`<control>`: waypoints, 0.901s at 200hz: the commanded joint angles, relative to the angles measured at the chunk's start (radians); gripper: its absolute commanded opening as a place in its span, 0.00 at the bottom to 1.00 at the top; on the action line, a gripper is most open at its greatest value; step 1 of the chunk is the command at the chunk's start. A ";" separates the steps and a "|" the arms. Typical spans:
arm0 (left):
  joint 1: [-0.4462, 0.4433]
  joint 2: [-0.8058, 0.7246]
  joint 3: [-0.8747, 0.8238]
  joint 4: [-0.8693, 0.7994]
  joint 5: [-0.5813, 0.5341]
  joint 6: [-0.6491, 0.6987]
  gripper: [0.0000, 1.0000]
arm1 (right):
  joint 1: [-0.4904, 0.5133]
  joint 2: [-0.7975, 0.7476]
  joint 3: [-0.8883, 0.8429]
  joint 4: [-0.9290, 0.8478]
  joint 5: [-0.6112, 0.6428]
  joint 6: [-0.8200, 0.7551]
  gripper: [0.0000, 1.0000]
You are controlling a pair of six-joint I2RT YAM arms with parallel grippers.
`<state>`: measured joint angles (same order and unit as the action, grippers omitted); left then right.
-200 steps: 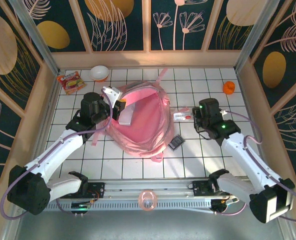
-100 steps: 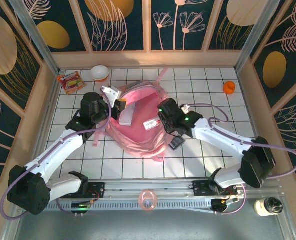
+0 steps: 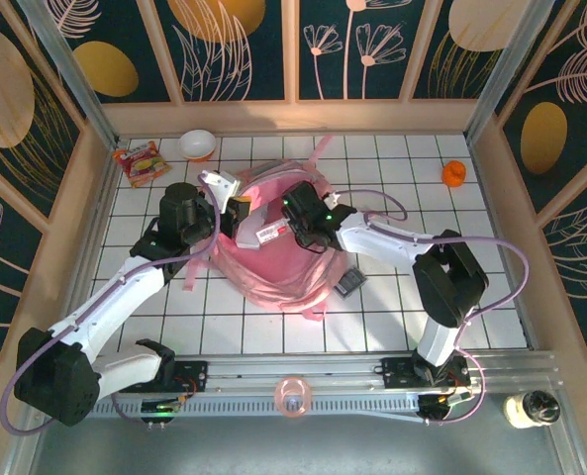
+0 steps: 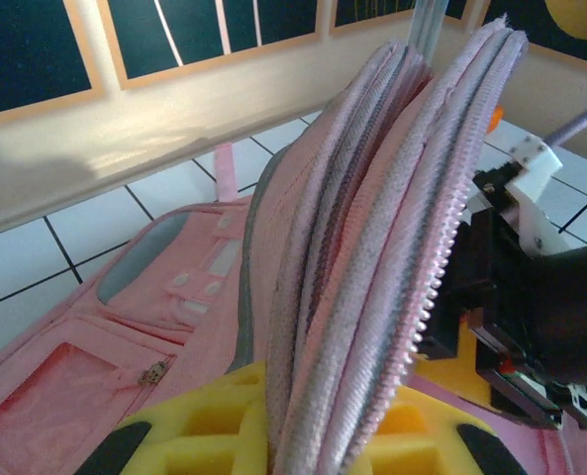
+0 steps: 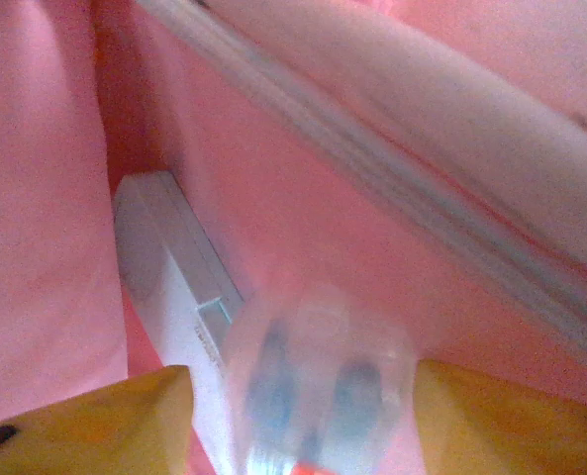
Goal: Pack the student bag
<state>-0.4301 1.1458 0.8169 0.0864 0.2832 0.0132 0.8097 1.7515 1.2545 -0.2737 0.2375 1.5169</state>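
top: student bag (image 3: pixel 283 272) lies open mid tiled table (image 3: pixel 422 307), left gripper (image 3: pixel 236 212) at its zip rim (image 3: pixel 261 180) toward the left edge, right gripper (image 3: pixel 281 228) over its mouth; likely soft, floppy, light, so you take that zip rim; wooden walls (image 3: pixel 293 117) close round | left wrist: fingers (image 4: pixel 204 435) pinch the zip rim (image 4: pixel 441 267) | right wrist: fingers (image 5: pixel 85 416) flank a blurred packet (image 5: pixel 318 386); grip cannot tell

I am looking at the large soft pink fabric backpack (image 3: pixel 273 277), its zipper teeth (image 4: pixel 437 267) showing pale grey, my left finger pads (image 4: pixel 204 435) showing yellow.

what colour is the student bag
Pink; the student bag shows best in the top external view.
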 commanded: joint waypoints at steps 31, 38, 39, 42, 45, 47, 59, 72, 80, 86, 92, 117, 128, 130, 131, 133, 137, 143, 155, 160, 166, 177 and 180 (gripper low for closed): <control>0.002 -0.058 0.038 0.157 0.040 -0.021 0.00 | -0.026 -0.187 -0.142 0.046 0.075 -0.112 0.84; 0.002 -0.059 0.037 0.157 0.040 -0.021 0.00 | -0.024 -0.225 -0.178 0.036 0.078 -0.114 0.84; 0.002 -0.059 0.036 0.157 0.040 -0.020 0.00 | -0.024 -0.230 -0.182 0.035 0.079 -0.114 0.84; 0.003 -0.060 0.035 0.157 0.040 -0.020 0.00 | -0.024 -0.246 -0.199 0.034 0.077 -0.113 0.83; 0.002 -0.060 0.034 0.157 0.041 -0.019 0.00 | -0.020 -0.263 -0.215 0.034 0.073 -0.113 0.83; 0.002 -0.060 0.033 0.157 0.041 -0.019 0.00 | -0.020 -0.273 -0.227 0.036 0.069 -0.113 0.82; 0.002 -0.061 0.030 0.157 0.038 -0.017 0.00 | -0.002 -0.329 -0.290 0.045 0.048 -0.091 0.80; 0.003 -0.060 0.030 0.156 0.036 -0.017 0.00 | 0.041 -0.374 -0.350 0.087 0.036 -0.072 0.76; 0.002 -0.058 0.029 0.157 0.037 -0.018 0.00 | 0.071 -0.387 -0.371 0.120 0.032 -0.060 0.74; 0.002 -0.058 0.028 0.157 0.038 -0.017 0.00 | 0.096 -0.389 -0.378 0.139 0.030 -0.056 0.74; 0.002 -0.057 0.030 0.157 0.038 -0.019 0.00 | 0.119 -0.385 -0.379 0.155 0.026 -0.052 0.73; 0.002 -0.060 0.031 0.157 0.042 -0.020 0.00 | 0.179 -0.331 -0.347 0.161 0.007 -0.013 0.72; 0.002 -0.063 0.031 0.157 0.040 -0.021 0.00 | 0.189 -0.302 -0.333 0.171 -0.004 -0.010 0.71; 0.002 -0.064 0.031 0.157 0.039 -0.021 0.00 | 0.190 -0.297 -0.332 0.174 -0.006 -0.011 0.70; 0.002 -0.064 0.031 0.157 0.039 -0.020 0.00 | 0.190 -0.295 -0.332 0.174 -0.007 -0.010 0.70; 0.002 -0.064 0.031 0.157 0.039 -0.021 0.00 | 0.190 -0.290 -0.328 0.175 -0.009 -0.009 0.70; 0.002 -0.065 0.031 0.157 0.041 -0.020 0.00 | 0.193 -0.281 -0.325 0.177 -0.013 -0.007 0.69; 0.002 -0.066 0.031 0.157 0.040 -0.021 0.00 | 0.193 -0.268 -0.320 0.182 -0.018 -0.002 0.68; 0.002 -0.067 0.031 0.157 0.043 -0.021 0.00 | 0.193 -0.242 -0.320 0.212 -0.035 0.000 0.62; 0.002 -0.067 0.031 0.157 0.043 -0.021 0.00 | 0.194 -0.232 -0.320 0.225 -0.042 0.005 0.61; 0.002 -0.067 0.031 0.157 0.044 -0.022 0.00 | 0.194 -0.221 -0.320 0.238 -0.048 0.013 0.60; 0.002 -0.067 0.030 0.160 0.044 -0.022 0.00 | 0.194 -0.197 -0.318 0.263 -0.066 0.033 0.59; 0.001 -0.067 0.031 0.160 0.044 -0.022 0.00 | 0.195 -0.189 -0.317 0.270 -0.073 0.038 0.59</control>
<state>-0.4301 1.1332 0.8169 0.0853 0.2832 0.0135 1.0004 1.5204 0.9077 -0.0792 0.1986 1.5074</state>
